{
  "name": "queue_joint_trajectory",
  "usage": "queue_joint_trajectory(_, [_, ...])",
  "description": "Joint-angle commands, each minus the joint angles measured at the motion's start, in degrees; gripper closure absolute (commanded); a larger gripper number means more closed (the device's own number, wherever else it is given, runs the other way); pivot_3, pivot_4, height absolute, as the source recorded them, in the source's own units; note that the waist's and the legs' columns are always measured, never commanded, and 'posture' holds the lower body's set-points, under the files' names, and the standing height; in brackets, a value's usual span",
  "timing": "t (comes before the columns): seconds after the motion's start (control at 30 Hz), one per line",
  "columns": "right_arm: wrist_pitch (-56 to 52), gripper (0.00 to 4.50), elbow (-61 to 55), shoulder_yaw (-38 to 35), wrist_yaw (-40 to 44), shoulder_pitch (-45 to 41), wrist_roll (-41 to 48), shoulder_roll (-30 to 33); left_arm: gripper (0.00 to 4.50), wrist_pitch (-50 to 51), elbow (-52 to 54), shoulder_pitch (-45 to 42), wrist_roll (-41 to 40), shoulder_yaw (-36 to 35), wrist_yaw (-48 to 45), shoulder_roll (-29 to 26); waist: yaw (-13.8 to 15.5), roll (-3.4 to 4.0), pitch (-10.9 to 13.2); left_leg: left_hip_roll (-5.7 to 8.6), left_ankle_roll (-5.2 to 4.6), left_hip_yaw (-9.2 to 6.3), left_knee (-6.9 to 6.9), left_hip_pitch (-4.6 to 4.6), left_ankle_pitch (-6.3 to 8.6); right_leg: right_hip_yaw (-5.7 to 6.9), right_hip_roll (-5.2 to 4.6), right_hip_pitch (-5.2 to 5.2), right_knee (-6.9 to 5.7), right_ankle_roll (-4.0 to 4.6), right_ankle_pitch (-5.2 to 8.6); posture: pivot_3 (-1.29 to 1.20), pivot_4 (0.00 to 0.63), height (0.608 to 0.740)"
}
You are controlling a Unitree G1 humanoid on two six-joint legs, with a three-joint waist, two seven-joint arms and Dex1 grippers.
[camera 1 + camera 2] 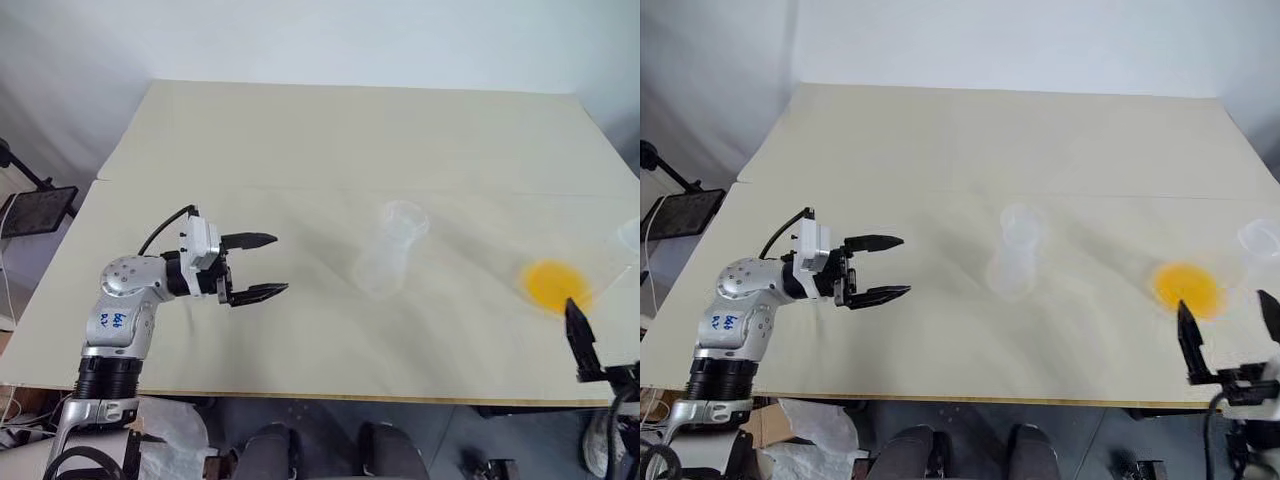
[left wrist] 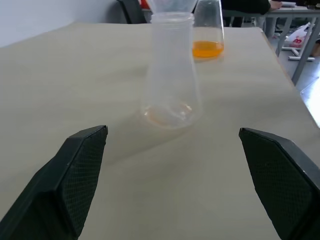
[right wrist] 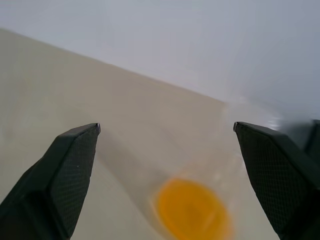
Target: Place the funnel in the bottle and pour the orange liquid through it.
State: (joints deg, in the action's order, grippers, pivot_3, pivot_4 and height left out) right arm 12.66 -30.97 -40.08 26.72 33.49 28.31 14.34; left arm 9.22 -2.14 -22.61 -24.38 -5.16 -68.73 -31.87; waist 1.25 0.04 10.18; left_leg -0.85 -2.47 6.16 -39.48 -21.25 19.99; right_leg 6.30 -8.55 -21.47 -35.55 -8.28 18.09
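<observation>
The clear bottle (image 1: 385, 265) stands upright mid-table with the clear funnel (image 1: 405, 216) seated in its mouth; the left wrist view shows the bottle (image 2: 171, 75) and the funnel (image 2: 172, 5) straight ahead. To the right stands a second clear flask (image 1: 1240, 262) holding the orange liquid (image 1: 554, 285). My left gripper (image 1: 280, 264) hovers open and level to the left of the bottle, well apart from it and pointing at it. Near the front edge my right gripper (image 1: 1222, 300) is open and empty, just in front of the orange flask (image 3: 220, 165).
The pale table (image 1: 330, 140) stretches far back behind the flasks. Its front edge (image 1: 330, 395) runs close below both grippers. A dark tripod and tablet (image 1: 35, 205) stand off the table's left side.
</observation>
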Motion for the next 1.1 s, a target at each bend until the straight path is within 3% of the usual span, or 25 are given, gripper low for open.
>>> queue_joint_trajectory(0.03, [3.4, 0.0, 1.3, -3.3, -0.2, 2.4, 1.7, -2.1, 0.03, -0.3, 2.6, 1.1, -3.4, -0.2, -1.8, 0.4, -0.1, 0.0, 0.0, 0.0, 0.0, 0.05, 0.04, 0.0, 0.0, -0.05, 0.0, -0.02, 0.04, 0.0, 0.0, 0.0, 0.15, 0.74])
queue_joint_trajectory(0.27, [0.8, 0.0, 4.9, -2.8, -1.4, -0.1, 3.6, 0.0, 0.03, 0.6, 2.7, 1.2, -4.7, 0.2, -3.2, -0.4, -0.8, 0.06, -0.1, -0.05, 0.0, 0.12, 0.11, 0.06, 0.01, -0.15, 0.01, -0.06, 0.05, 0.03, 0.02, 0.0, 0.15, 0.74])
queue_joint_trajectory(0.63, [-24.0, 0.0, 17.5, -4.4, -5.3, -18.5, 13.9, 20.4, 0.03, 1.0, 6.3, 5.6, -5.6, -0.7, -1.6, -1.3, -1.3, 0.11, -0.1, -0.05, -0.04, 0.14, 0.17, 0.06, 0.0, -0.16, -0.03, -0.07, 0.09, 0.06, 0.03, 0.0, 0.15, 0.74])
queue_joint_trajectory(1.1, [-29.0, 0.0, 32.0, -0.8, 2.7, -34.2, 11.8, 27.2, 0.03, 2.2, 9.7, 7.8, -6.5, -1.2, 1.4, -1.4, -0.6, 0.11, -0.1, -0.03, -0.1, 0.19, 0.16, 0.01, 0.01, -0.13, -0.03, -0.06, 0.17, 0.03, 0.02, 0.0, 0.15, 0.74])
